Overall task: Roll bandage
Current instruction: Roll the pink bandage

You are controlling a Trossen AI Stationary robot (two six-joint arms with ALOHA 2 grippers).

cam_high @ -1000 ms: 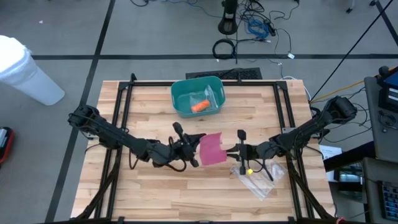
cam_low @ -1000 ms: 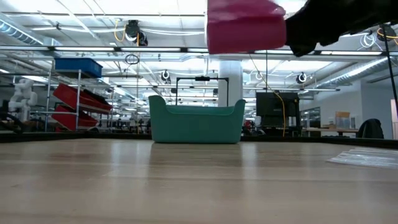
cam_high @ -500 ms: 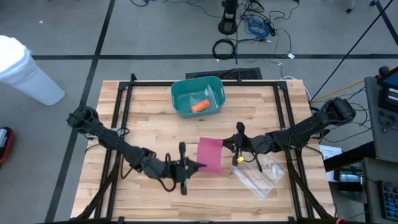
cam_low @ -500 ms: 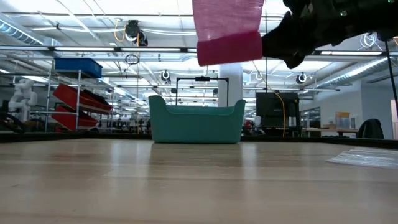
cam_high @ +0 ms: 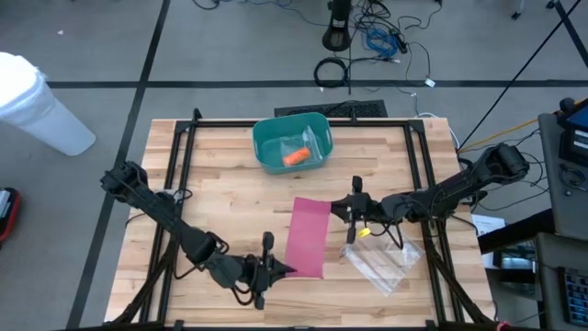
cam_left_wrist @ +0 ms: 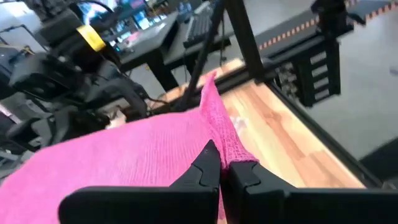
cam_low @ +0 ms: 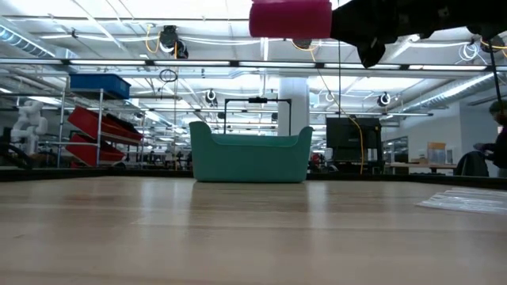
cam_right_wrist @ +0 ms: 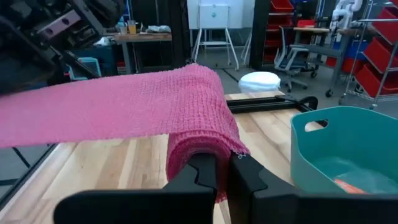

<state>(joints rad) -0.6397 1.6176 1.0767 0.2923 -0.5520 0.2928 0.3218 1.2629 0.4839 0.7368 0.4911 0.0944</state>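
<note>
Both end effectors, left and right, clamp pink bandage; right wrist reveals roll.

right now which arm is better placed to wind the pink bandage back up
Right. The right gripper is shut on the bandage's rolled end, so it can turn it; the left gripper only pinches the loose end.

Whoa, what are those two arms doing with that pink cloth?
They are holding a pink bandage stretched in the air between them, above the table. The left pincer is shut on its loose end near the table's front edge. The right pincer is shut on the rolled end. A teal bin sits at the back, and a clear bag lies under the right arm.
</note>
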